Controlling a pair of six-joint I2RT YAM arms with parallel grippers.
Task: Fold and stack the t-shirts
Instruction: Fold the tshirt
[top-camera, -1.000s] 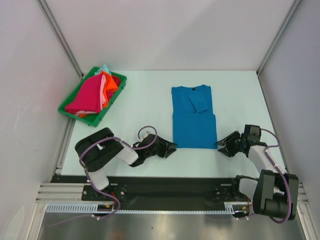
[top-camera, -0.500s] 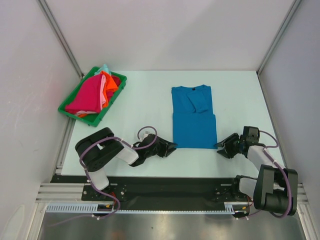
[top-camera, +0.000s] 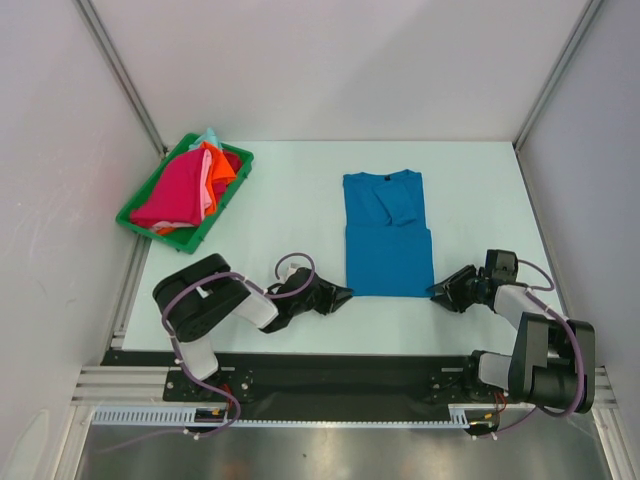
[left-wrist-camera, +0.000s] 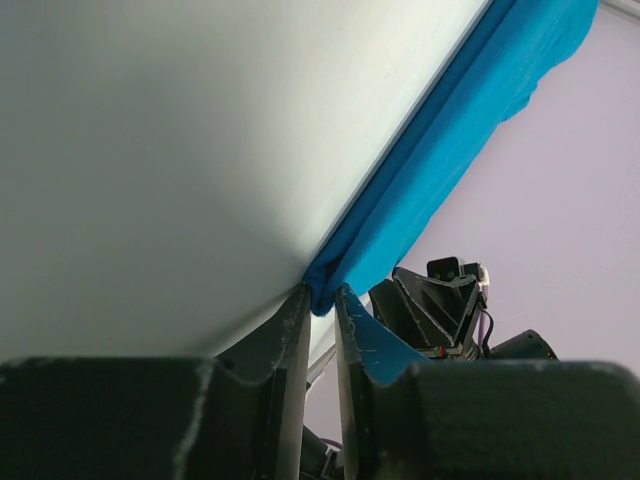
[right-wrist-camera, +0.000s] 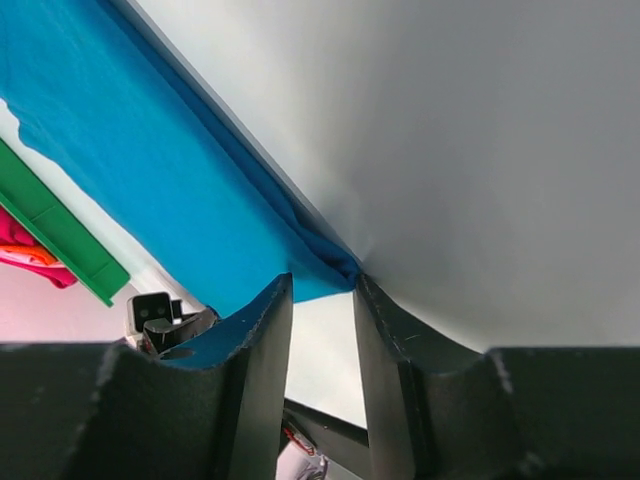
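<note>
The bright blue t-shirt (top-camera: 388, 235) lies folded lengthwise, flat in the table's middle, collar away from me. My left gripper (top-camera: 347, 293) lies low at its near left corner. In the left wrist view the left gripper (left-wrist-camera: 322, 292) is pinched narrowly on that corner of the blue cloth (left-wrist-camera: 440, 170). My right gripper (top-camera: 438, 293) is at the near right corner. In the right wrist view the right gripper (right-wrist-camera: 322, 282) is open, and the corner of the blue cloth (right-wrist-camera: 150, 150) touches one fingertip. The magenta (top-camera: 175, 190), orange (top-camera: 220, 168), pale pink (top-camera: 206, 180) and mint (top-camera: 208, 136) t-shirts are heaped together.
The green plastic tray (top-camera: 229, 197) holding the heap stands at the table's far left, and its edge shows in the right wrist view (right-wrist-camera: 60, 235). White walls close in the table at the back and both sides. The arm bases and a black rail run along the near edge.
My right gripper has stayed at the blue t-shirt's near right corner. My left gripper has stayed at the near left corner.
</note>
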